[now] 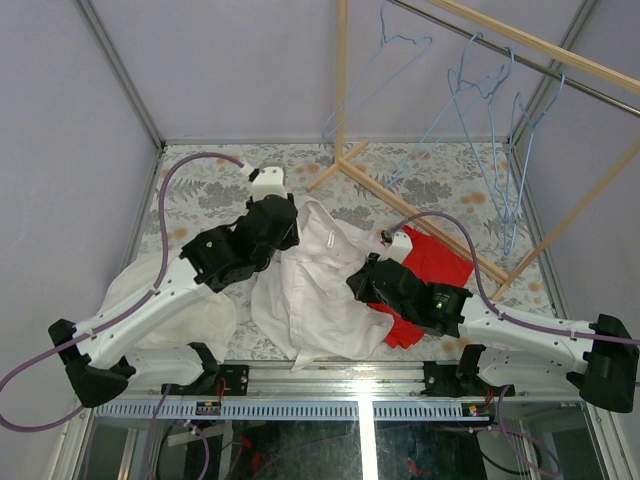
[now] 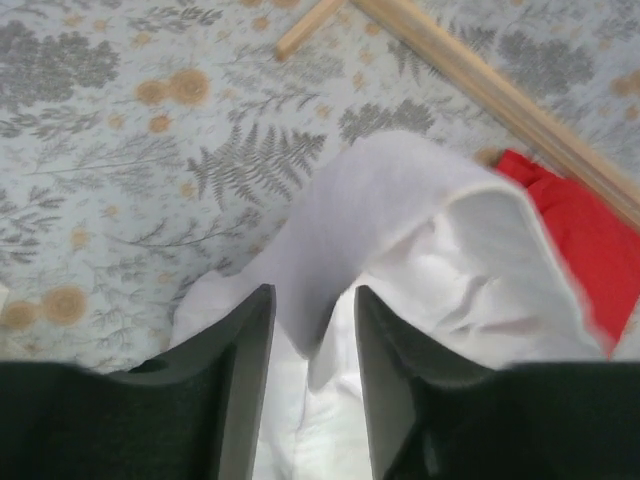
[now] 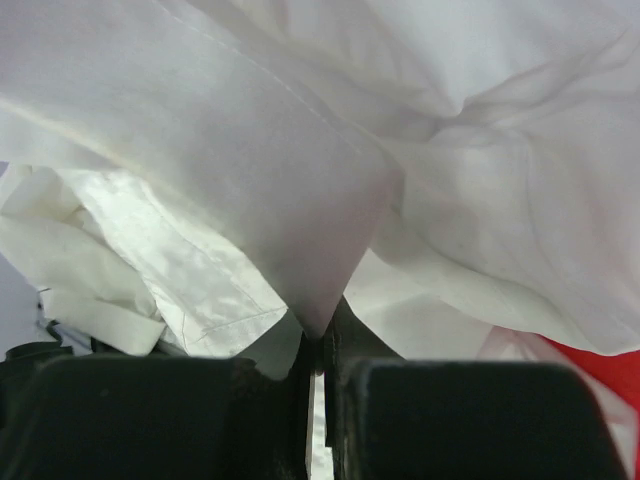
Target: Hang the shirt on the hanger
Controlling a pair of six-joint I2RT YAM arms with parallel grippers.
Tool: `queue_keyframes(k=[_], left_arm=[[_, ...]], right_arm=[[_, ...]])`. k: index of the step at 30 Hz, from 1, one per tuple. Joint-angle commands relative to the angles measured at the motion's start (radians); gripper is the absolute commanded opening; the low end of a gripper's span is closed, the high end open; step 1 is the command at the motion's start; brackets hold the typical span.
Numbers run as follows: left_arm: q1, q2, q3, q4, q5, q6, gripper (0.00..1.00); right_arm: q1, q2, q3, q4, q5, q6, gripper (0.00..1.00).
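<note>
Roughly in the middle of the overhead view, the shirt (image 1: pixel 318 290) lies crumpled on the bench (image 1: pixel 200 190) between the two arms, and its collar and buttons cannot be made out among the folds. At the shirt's upper left edge sits the left gripper (image 2: pixel 310 295). In its wrist view the two dark fingers stand apart with a raised fold of white fabric running down between them, and the picture is too soft to tell whether either finger touches the cloth. At the shirt's right edge, the right gripper (image 3: pixel 318 345) has its fingers pressed together, pinching a pointed corner of the shirt. The rest of the fabric fills almost the whole of that view and hides the bench. A red cloth (image 1: pixel 437 262) lies at centre right, partly covered by the right arm and by the shirt's edge. An off-white garment (image 1: pixel 190 315) at lower left is largely hidden under the left arm. Several pale blue wire hangers (image 1: pixel 487 110) hang from a wooden rack (image 1: pixel 342 100) at upper right, well apart from the shirt, and the top edge cuts off the rack.
</note>
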Motion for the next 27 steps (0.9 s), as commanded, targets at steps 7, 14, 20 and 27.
queue_keyframes(k=[7, 14, 20, 27], left_arm=[[0.009, -0.136, -0.19, 0.103, 0.161, 0.072, 0.81], [0.008, -0.069, -0.16, 0.014, 0.093, 0.15, 0.76], [0.008, -0.044, -0.159, -0.036, 0.024, 0.145, 0.73], [0.009, -0.135, -0.184, -0.005, -0.041, 0.146, 0.78]], right_arm=[[0.006, 0.03, 0.258, -0.123, 0.011, -0.327, 0.0], [0.006, 0.008, 0.281, -0.132, -0.001, -0.331, 0.0], [0.003, -0.014, 0.32, -0.171, 0.025, -0.341, 0.0], [-0.005, -0.025, 0.354, -0.242, 0.071, -0.343, 0.0]])
